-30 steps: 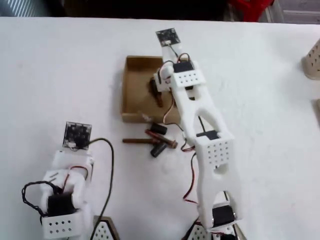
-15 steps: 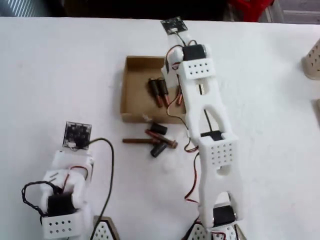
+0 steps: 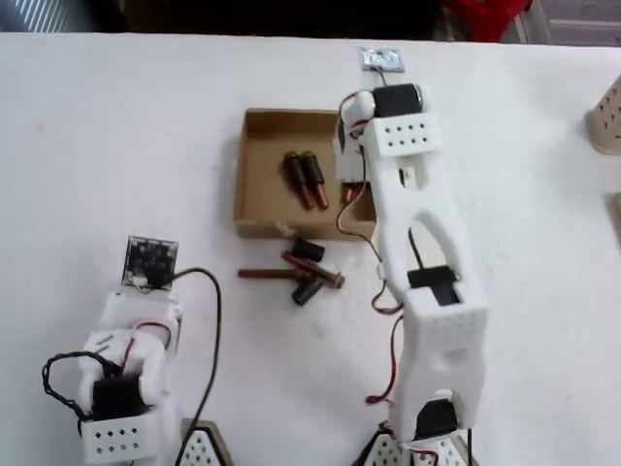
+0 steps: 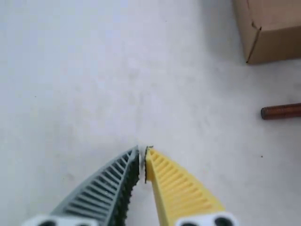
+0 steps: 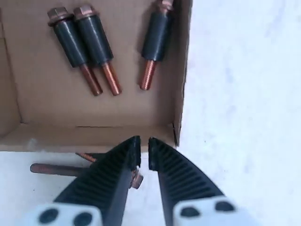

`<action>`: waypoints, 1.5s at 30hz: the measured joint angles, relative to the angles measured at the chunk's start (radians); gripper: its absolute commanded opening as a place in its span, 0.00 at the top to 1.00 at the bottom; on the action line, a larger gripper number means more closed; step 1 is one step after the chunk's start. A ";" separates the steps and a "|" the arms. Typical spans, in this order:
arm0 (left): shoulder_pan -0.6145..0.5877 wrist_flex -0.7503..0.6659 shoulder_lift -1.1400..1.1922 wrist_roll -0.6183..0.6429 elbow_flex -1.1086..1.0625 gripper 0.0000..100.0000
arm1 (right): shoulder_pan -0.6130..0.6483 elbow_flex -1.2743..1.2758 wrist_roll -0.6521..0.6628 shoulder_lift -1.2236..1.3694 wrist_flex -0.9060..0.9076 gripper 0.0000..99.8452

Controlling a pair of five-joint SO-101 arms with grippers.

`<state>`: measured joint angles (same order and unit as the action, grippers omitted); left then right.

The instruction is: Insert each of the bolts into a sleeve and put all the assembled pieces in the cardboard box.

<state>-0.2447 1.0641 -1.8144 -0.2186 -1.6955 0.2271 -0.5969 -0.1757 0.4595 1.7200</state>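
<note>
The cardboard box (image 3: pixel 254 121) sits toward the far edge of the white table (image 3: pixel 107 146), about midway along it. It is open-topped, with plain brown walls and a flat floor. Three assembled pieces lie on that floor: a first piece (image 5: pixel 70 42) touching a second piece (image 5: pixel 96 42), and a third piece (image 5: pixel 156 37) against the wall on the right arm's side. Each is a copper-coloured bolt with a hex head, a smooth black tube around its middle and a threaded end sticking out

On the table just beside the box's near wall, loose parts are bunched close: a long bare bolt (image 3: pixel 264 275), a shorter bolt (image 3: pixel 315 270), one black sleeve (image 3: pixel 309 249) and another sleeve (image 3: pixel 308 290)

The right arm (image 3: pixel 417 223) stretches from the near edge to the box. The right gripper (image 5: pixel 144 148) hangs over the near wall, its black ribbed fingers drawn to a thin slit with nothing between them

The left arm (image 3: pixel 126 340) is folded by the near left corner. The left gripper (image 4: pixel 142 155) has one grey and one yellow toothed finger, tips together and empty, above bare table
</note>
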 measured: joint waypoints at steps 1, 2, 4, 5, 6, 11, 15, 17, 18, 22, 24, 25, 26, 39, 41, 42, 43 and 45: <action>0.000 0.000 0.000 0.000 0.000 0.94 | -0.003 0.043 -0.029 -0.038 0.000 0.98; 0.000 0.000 0.000 0.000 0.000 0.94 | -0.003 0.083 -0.055 -0.074 0.000 0.98; 0.000 0.000 0.000 0.000 0.000 0.94 | 0.005 0.166 -0.103 -0.146 -0.008 0.98; 0.000 0.000 0.000 0.000 0.000 0.94 | 0.014 0.201 -0.123 -0.173 -0.012 0.98; 0.000 0.000 0.000 0.000 0.000 0.94 | 0.026 0.239 -0.141 -0.195 -0.015 0.98; 0.000 0.000 0.000 0.000 0.000 0.94 | 0.117 0.420 -0.235 -0.227 -0.032 0.98; 0.000 0.000 0.000 0.000 0.000 0.94 | 0.193 0.465 -0.307 -0.227 -0.031 0.98; 0.000 0.000 0.000 0.000 0.000 0.94 | 0.226 0.468 -0.336 -0.227 -0.021 0.98; 0.000 0.000 0.000 0.000 0.000 0.94 | 0.238 0.471 -0.348 -0.227 -0.021 0.98; 0.000 0.000 0.000 0.000 0.000 0.94 | 0.296 0.486 -0.370 -0.227 -0.021 0.98; 0.000 0.000 0.000 0.000 0.000 0.94 | 0.327 0.491 -0.370 -0.222 -0.021 0.98; 0.000 0.000 0.000 0.000 0.000 0.94 | 0.341 0.491 -0.368 -0.215 -0.021 0.98; 0.000 0.000 0.000 0.000 0.000 0.94 | 0.351 0.491 -0.367 -0.201 -0.021 0.98; 0.000 0.000 0.000 -0.092 0.000 0.94 | 0.411 0.689 -0.284 -0.124 -0.284 0.94; 0.000 0.000 0.000 -0.104 0.000 0.94 | 0.414 0.715 -0.284 -0.146 -0.301 0.86; 0.000 0.000 0.000 -0.107 0.000 0.94 | 0.416 0.729 -0.284 -0.158 -0.305 0.82; 0.000 0.000 0.000 -0.110 0.000 0.94 | 0.417 0.743 -0.290 -0.170 -0.304 0.78; 0.000 0.000 0.000 -0.110 0.000 0.94 | 0.414 0.773 -0.313 -0.176 -0.305 0.76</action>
<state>-0.2447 1.0641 -1.8144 -0.3291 -1.6955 0.6414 0.1765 -0.4887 0.2831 1.4147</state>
